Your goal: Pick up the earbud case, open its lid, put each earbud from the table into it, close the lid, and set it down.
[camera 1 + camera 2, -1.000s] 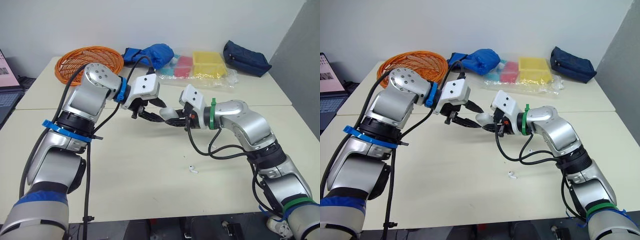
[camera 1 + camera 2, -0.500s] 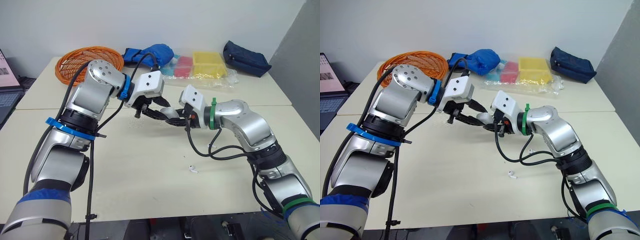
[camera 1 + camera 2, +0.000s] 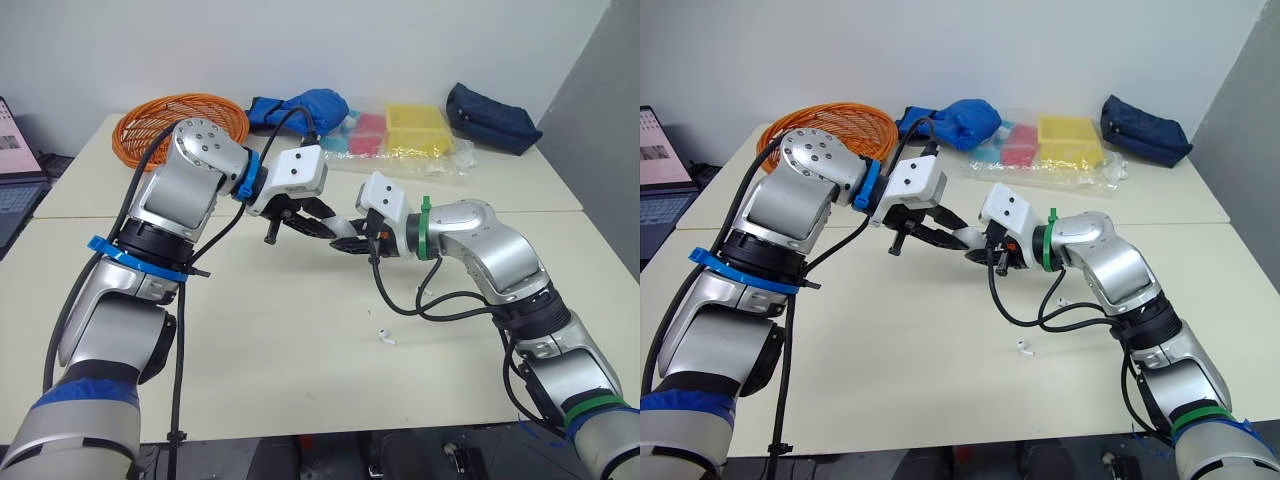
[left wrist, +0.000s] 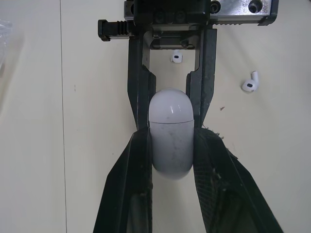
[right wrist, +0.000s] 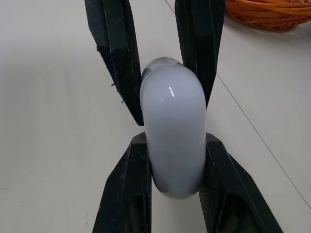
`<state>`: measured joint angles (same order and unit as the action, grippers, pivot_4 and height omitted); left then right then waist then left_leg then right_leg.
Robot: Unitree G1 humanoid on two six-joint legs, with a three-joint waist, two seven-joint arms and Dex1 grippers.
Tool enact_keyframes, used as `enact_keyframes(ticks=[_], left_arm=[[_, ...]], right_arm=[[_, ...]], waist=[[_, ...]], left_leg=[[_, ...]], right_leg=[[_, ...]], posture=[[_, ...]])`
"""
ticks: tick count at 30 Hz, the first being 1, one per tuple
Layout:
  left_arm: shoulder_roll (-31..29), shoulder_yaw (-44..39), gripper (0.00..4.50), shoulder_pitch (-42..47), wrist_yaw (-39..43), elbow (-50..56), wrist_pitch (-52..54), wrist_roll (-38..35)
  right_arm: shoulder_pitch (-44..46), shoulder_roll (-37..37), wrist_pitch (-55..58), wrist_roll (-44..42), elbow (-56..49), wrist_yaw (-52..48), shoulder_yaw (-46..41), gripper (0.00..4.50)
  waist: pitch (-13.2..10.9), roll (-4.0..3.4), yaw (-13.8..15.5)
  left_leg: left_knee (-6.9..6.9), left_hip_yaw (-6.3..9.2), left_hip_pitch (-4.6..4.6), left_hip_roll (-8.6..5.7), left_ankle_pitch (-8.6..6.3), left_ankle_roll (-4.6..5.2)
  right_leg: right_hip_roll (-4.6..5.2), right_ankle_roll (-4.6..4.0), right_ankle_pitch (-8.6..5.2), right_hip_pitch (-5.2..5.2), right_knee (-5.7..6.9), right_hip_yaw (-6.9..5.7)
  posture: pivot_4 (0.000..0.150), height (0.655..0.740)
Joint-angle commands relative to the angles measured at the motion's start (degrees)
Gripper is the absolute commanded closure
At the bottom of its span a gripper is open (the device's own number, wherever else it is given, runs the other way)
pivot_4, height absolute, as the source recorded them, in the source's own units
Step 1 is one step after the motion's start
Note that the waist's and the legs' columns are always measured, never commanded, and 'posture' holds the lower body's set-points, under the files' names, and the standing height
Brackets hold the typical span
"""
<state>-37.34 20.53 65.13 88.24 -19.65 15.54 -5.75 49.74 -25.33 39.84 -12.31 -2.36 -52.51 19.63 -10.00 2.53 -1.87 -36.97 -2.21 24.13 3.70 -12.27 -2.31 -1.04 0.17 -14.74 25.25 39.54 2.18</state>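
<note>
Earbud case (image 4: 171,141), smooth white plastic, lid shut, hangs above the cream worktop (image 3: 300,330), pinched by both left gripper (image 4: 171,136) and right gripper (image 5: 174,141); an uneven pull could squirt its slick shell free.

Closed white earbud case (image 4: 171,141); loose earbuds (image 4: 250,82)

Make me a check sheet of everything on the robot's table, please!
Surface: pale table, joined from sections.
Job's things: earbud case, lid closed, held above the table; an earbud and a second earbud lie on the table.
Clutter: orange basket, blue bag, plastic-wrapped yellow and pink trays, dark blue pouch, along the far side.
Grippers: left gripper and right gripper both shut on the case, from opposite ends.
Cables: black cables run along both arms.
Surroundings: white wall behind; laptop at the left.
</note>
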Motion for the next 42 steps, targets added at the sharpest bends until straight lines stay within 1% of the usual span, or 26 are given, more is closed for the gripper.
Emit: enact_keyframes(ticks=[1,3,5,9,19,22,26,27,42], left_arm=[[-0.06,-1.03,3.73,0.61,-0.22,0.82,-0.84,0.58],[-0.11,-1.04,3.73,0.39,0.17,0.73,-2.18,0.62],[-0.13,-1.1,3.0,0.2,0.38,0.83,-1.64,0.39],[0.43,-1.22,1.82,0.5,-1.06,0.06,-1.76,1.09],[0.53,-1.11,1.82,1.06,0.04,-0.91,-1.35,1.13],[0.3,-1.29,2.4,0.89,0.66,-0.61,-0.87,0.98],[0.55,-1.49,3.63,0.91,0.76,-0.32,-0.07,0.73],[0.61,-1.48,3.77,0.92,0.72,-0.21,-0.03,0.76],[0.51,-1.47,3.77,-0.03,0.05,1.31,0.57,0.97]], right_arm=[[1.13,-0.46,-1.48,0.54,-0.87,-0.24,-1.13,3.63],[1.06,-0.53,-1.48,0.63,-0.91,-0.29,-1.13,3.63],[1.09,-0.49,-1.38,0.63,-0.95,-0.26,-1.21,3.63],[1.08,-0.59,-1.49,0.73,-0.9,-0.21,-1.18,3.63],[1.02,-0.65,-1.89,1.05,-0.9,-0.17,-0.99,3.63],[1.04,-0.59,-1.78,1.19,-1.11,-0.21,-1.08,3.63],[1.02,-0.45,-2.13,1.45,-0.71,-0.26,-1.01,3.63],[0.95,-0.42,-2.16,1.52,-0.61,-0.28,-0.95,3.63],[1.4,-0.22,-2.69,2.29,0.35,-0.51,-1.41,3.63]], waist=[[0.0,0.0,0.0],[0.0,0.0,-0.01],[0.0,0.0,0.0],[0.0,0.0,-0.01],[0.0,0.0,-0.02],[0.0,0.0,-0.02],[0.0,0.0,-0.02],[0.0,0.0,-0.02],[0.0,0.0,-0.02]], left_leg=[[-0.01,0.0,-0.01,0.0,0.0,0.0],[-0.02,0.01,-0.05,0.0,0.0,0.0],[-0.02,0.01,-0.09,0.0,0.0,0.0],[-0.04,0.01,-0.13,0.0,0.0,0.0],[-0.05,0.0,-0.13,0.0,0.0,0.0],[-0.05,0.0,-0.13,0.0,0.0,0.0],[-0.05,0.01,-0.14,0.0,0.0,0.0],[-0.05,0.02,-0.13,0.0,0.01,0.0],[-0.05,0.01,-0.13,0.0,0.0,0.0]], right_leg=[[0.0,0.04,-0.02,0.0,0.05,0.0],[0.0,0.09,-0.05,0.0,0.15,-0.01],[0.0,0.09,-0.06,0.01,0.24,0.0],[-0.01,0.09,-0.06,0.01,0.34,0.01],[-0.01,0.08,-0.06,0.01,0.35,0.02],[-0.01,0.08,-0.06,0.01,0.35,0.02],[-0.01,0.08,-0.06,0.01,0.35,0.01],[-0.01,0.08,-0.06,0.01,0.35,0.0],[-0.01,0.08,-0.06,0.01,0.35,0.01]], posture=[[0.15,0.74],[0.15,0.74],[0.15,0.74],[0.15,0.74],[0.15,0.74],[0.15,0.74],[0.15,0.74],[0.15,0.74],[0.15,0.74]])
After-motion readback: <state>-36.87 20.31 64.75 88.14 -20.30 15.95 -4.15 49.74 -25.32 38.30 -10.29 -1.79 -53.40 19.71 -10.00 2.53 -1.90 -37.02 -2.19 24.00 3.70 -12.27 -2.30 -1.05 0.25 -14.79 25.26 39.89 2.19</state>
